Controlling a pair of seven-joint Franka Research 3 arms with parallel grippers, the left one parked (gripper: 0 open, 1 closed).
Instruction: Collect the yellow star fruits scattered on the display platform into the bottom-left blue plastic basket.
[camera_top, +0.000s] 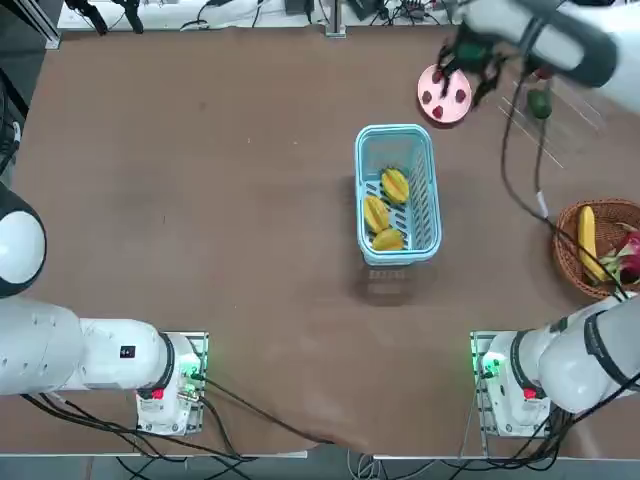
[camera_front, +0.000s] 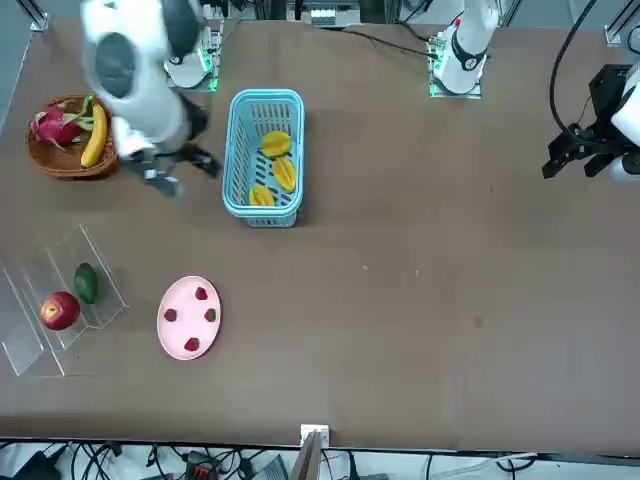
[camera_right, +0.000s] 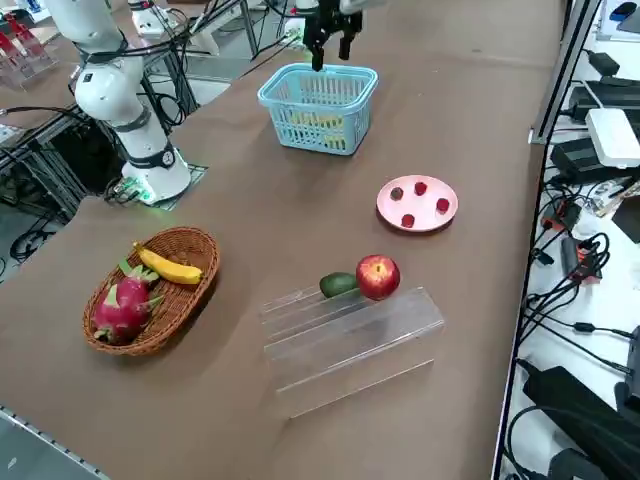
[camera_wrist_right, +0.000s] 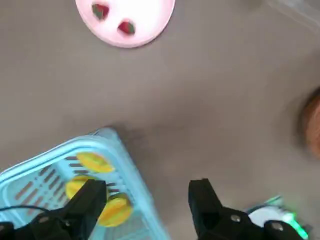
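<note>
Hovering with fingers spread and empty, the right gripper (camera_wrist_right: 147, 200) is sitting in the front view at about 9 o'clock from the blue plastic basket (camera_top: 430, 215), where all three star fruits (camera_top: 386, 214) are lying, so a low swing could be clipping its rim.

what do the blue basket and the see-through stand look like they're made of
The light blue rectangular slatted basket looks like moulded plastic: uniform matte colour, thin even slats, rounded corners. The clear stepped display stand is probably acrylic; glass can't be ruled out: the table shows through it, with pale glossy edges.
</note>
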